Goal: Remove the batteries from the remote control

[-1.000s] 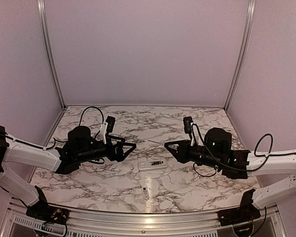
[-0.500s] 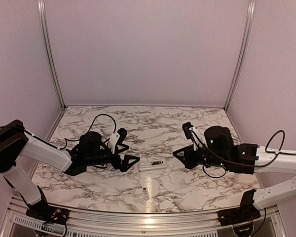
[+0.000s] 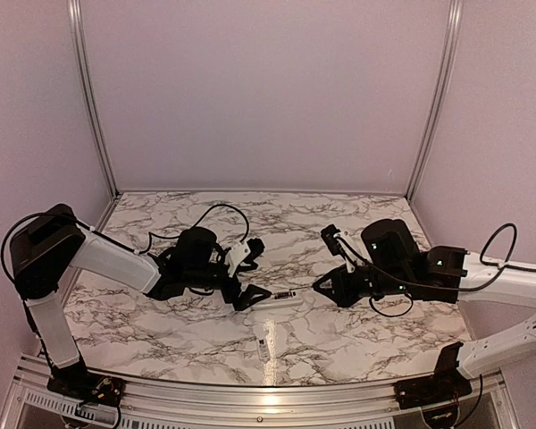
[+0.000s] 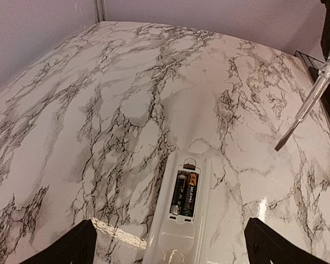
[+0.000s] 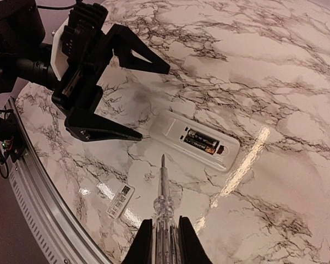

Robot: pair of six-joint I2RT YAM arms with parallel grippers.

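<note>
Right wrist: batteries lie inside remote control; right claw clamps screwdriver, left claw wide.

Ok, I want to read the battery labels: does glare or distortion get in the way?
Left wrist: batteries sharp, glare on the table beside the remote control, marble bowed by the lens. Right wrist: a glare streak near the remote's end, off the batteries. Top external: batteries too small to see.
</note>
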